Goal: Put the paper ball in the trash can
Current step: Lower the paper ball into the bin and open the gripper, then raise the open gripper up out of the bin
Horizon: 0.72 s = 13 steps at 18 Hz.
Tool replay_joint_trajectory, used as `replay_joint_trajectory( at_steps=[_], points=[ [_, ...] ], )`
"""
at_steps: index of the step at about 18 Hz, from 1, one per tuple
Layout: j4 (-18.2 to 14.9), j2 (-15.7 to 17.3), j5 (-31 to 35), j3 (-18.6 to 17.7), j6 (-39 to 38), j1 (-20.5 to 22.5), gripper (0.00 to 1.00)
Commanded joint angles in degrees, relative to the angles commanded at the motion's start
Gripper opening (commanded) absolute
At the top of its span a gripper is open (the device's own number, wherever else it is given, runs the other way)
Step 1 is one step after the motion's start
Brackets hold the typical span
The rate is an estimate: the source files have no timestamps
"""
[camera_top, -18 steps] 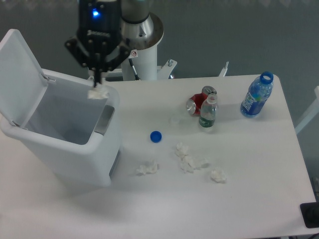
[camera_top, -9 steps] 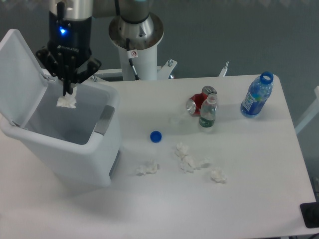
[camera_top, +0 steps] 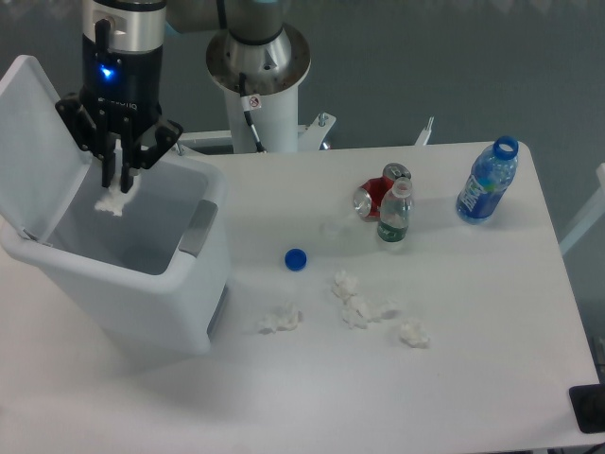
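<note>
The trash can is a white bin at the table's left, with its flip lid standing open and a grey panel on its rim. My gripper hangs over the bin's opening, near the lid side, with its two fingers apart. The paper ball, a small white wad, is just under the fingertips, inside the outline of the opening. I cannot tell if it still touches a finger.
Three look-alike wads lie on the table: one, one cluster and one. A blue bottle cap lies near the bin. A red can lies on its side, and a small green bottle and a blue bottle stand, at the back right.
My gripper moved left from the bin's right rim to over its opening, carrying the wad. Its fingers have now parted and the wad sits a little lower beneath them.
</note>
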Motion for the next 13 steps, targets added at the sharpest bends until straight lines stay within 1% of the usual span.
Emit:
replay_joint_trajectory(
  at_steps=[2,4,5,6,9,10,13],
  points=[
    [0.09,0.00,0.09,-0.09,0.00,0.00,0.71],
    [0.09,0.17,0.09,-0.09,0.35,0.00,0.73],
    [0.17,0.26,0.26,-0.09,0.70,0.09,0.83],
    [0.26,0.35,0.35,-0.09,1.49,0.26,0.99],
    [0.26,1.14,1.57,-0.61,3.95,2.19,1.00],
    [0.35,1.66,2.63,-1.05,4.65,3.50,1.00],
    [0.26,1.85,6.49,-0.71,5.10,5.79,1.00]
  ],
)
